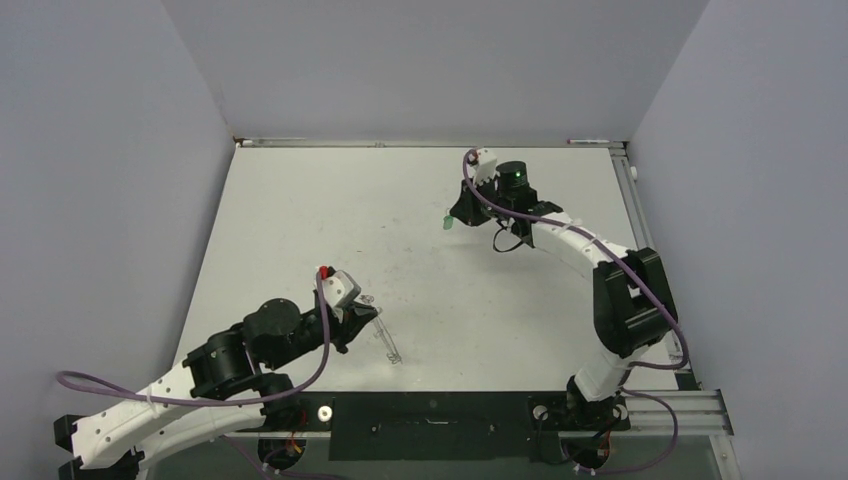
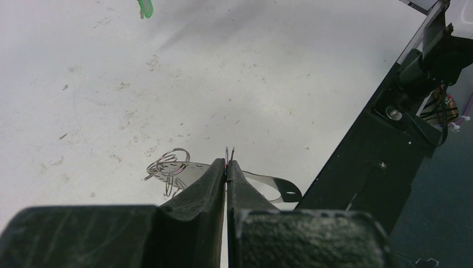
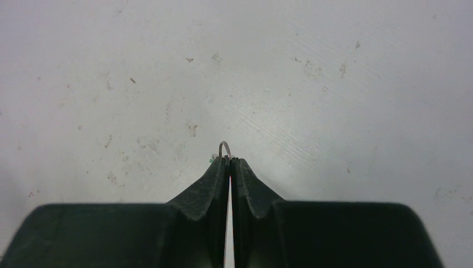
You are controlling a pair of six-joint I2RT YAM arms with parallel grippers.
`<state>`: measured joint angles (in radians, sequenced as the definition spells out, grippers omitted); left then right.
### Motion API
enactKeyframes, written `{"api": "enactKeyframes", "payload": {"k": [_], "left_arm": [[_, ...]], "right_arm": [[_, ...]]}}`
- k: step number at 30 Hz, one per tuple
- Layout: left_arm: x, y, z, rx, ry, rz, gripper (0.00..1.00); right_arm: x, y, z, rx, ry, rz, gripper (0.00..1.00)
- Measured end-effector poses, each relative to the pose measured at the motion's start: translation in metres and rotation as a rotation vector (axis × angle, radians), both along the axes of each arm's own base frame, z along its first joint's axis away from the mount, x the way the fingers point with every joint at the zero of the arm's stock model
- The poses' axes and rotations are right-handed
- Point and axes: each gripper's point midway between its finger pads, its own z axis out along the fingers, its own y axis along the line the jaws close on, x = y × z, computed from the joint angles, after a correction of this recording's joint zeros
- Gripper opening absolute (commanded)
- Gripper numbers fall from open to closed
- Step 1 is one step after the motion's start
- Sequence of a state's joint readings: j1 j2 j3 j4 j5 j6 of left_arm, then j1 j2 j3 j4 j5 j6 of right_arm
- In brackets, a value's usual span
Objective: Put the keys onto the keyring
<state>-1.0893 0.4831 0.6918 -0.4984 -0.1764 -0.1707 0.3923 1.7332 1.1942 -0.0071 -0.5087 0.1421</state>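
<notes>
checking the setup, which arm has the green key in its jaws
The right gripper: its jaws pinch the green key by its loop. The left gripper clamps the grey keyring instead.

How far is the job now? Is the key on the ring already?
Done: both pieces are gripped. In hand: the left gripper is shut on the keyring, and the right gripper is shut on the key. To do: the two are far apart, so the key must be brought over and threaded on.
</notes>
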Motion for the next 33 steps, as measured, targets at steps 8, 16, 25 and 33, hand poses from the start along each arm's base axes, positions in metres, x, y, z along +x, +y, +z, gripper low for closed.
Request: {"api": "enactKeyframes", "payload": {"k": [8,16,25,33], "left_arm": [[0.0,-0.007,-0.011,-0.006,-0.009,-0.028,0.0],[0.015,-0.015,-0.015,0.037,0.023,0.038,0.0],[0.027,-0.014,-0.012,0.066,0.01,0.089,0.0],[0.029,-0.021,0.018,0.043,-0.132,0.012,0.0]], "right_arm": [[-0.049,0.018,0.019,0.0,-0.05,0.038,0.05],[-0.093,0.019,0.06,0.078,-0.106,0.011,0.05],[-0.137,0.027,0.087,0.147,-0.143,0.032,0.05],[-0.164,0.021,0.105,0.167,-0.167,0.029,0.05]]}}
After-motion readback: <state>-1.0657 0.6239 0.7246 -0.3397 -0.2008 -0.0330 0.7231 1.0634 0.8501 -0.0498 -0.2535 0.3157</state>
